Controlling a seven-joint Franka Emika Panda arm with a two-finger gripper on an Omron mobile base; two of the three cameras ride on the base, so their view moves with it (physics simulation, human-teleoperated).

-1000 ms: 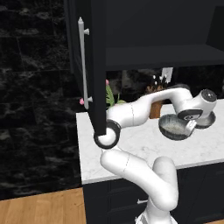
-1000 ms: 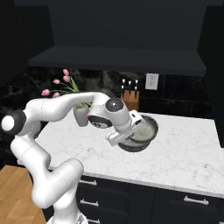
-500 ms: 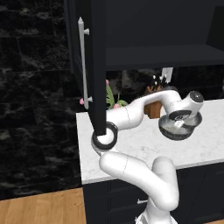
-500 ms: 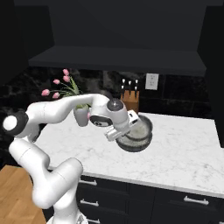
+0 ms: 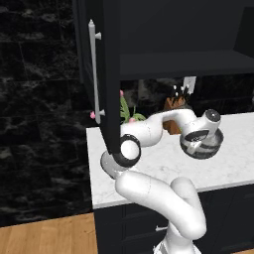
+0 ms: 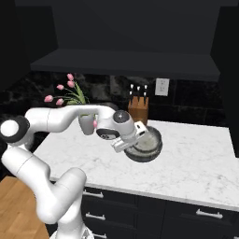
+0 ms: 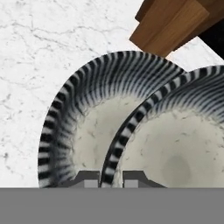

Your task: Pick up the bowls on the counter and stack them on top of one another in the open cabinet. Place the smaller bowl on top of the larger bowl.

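The two-finger gripper (image 7: 104, 178) on the white arm sits low over the bowls, its two small dark fingertips (image 7: 87, 178) set apart with a thin striped bowl rim running between them; whether they press on that rim cannot be told. That rim belongs to the narrower grey bowl with the pale, speckled inside (image 7: 179, 153), which overlaps the wider round bowl with dark ribbed walls (image 7: 78, 118); whether it rests inside it or just beside it cannot be told from the hand view. From the base views the hand (image 6: 125, 135) is tilted against the near-left edge of the dark grey bowls (image 6: 145, 144) on the white grey-veined marble counter (image 6: 196, 163). A wooden knife block (image 6: 138, 108) stands just behind them, a grey vase of pink tulips (image 6: 86, 122) to the left. Overhead, the dark wall cabinet (image 5: 178, 59) stands open, its door (image 5: 101, 74) with a silver bar handle swung outward.
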